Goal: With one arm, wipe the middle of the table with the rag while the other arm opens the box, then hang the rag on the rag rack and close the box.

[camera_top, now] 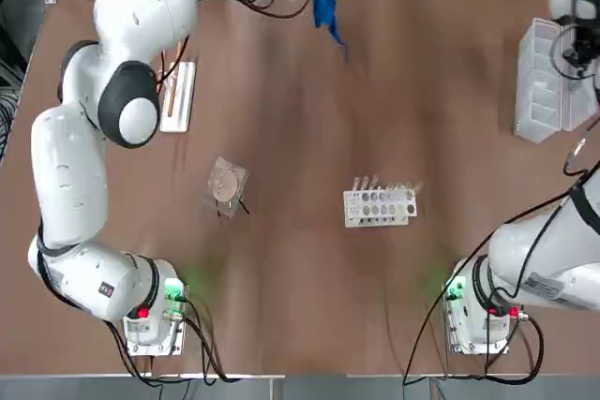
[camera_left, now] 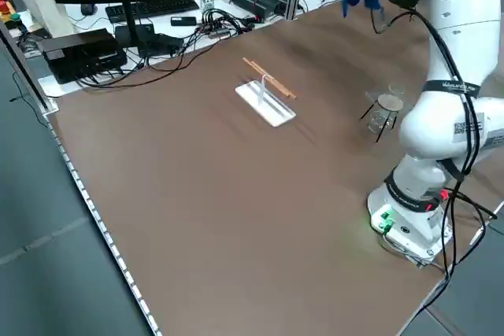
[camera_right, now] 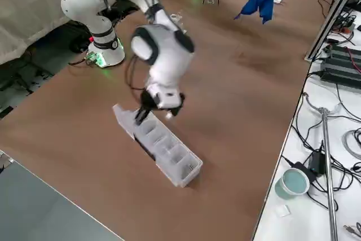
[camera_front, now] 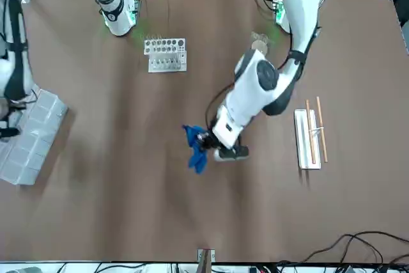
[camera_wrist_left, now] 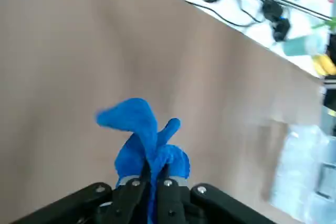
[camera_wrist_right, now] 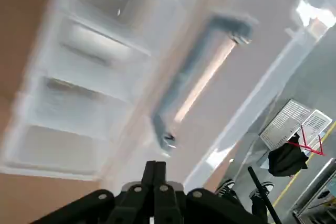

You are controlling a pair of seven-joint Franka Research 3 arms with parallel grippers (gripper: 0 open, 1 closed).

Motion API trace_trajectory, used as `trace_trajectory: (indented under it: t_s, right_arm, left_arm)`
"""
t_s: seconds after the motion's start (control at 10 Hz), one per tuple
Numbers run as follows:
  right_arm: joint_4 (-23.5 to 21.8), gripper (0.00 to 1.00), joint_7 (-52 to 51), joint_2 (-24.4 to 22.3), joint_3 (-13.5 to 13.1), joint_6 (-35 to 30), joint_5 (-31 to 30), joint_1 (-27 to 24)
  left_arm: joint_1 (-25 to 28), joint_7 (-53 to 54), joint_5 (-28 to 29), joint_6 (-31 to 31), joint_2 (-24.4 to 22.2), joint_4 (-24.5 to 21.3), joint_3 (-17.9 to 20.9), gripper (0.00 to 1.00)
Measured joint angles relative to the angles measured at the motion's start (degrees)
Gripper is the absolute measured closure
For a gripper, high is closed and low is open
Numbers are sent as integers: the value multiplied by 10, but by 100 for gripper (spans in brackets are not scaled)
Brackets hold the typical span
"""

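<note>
1. While the left arm reaches out over the far side of the table (camera_top: 281,259), its gripper (camera_wrist_left: 156,182) is pinched tight on the rag (camera_wrist_left: 149,142); the two fingers are nearly together, with blue cloth bunched between them.
2. The rag spreads beyond the fingertips in soft, uneven lobes; in the right side view it hangs down, with its loose ends drooping as two points; being bunched, it has no clear long axis.
3. The right gripper (camera_right: 141,118) is clenched, its fingers pressed together with nothing between them; it is at the box (camera_right: 163,148), over the side with the dark handle (camera_wrist_right: 194,77); whether it touches the plastic, I cannot tell.
4. The box lies at the robot's right side of the table; its long axis runs roughly from the robot's side towards the far edge, its row of compartments facing up.
5. The rag rack (camera_top: 178,97) stands at the robot's left, its white base also lengthwise from near to far.
</note>
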Motion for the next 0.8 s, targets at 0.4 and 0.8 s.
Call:
trace_trajectory:
  t_s: [0.4,0.8]
  right_arm:
    - [-6,99,-78,8,6,39,0,-68]
    - [154,52,-5,-18,58,-238,106,41]
  left_arm:
    - [-69,-3,-3,188,104,11,-37,94]
    - [-65,1,-3,205,200,85,-31,94]
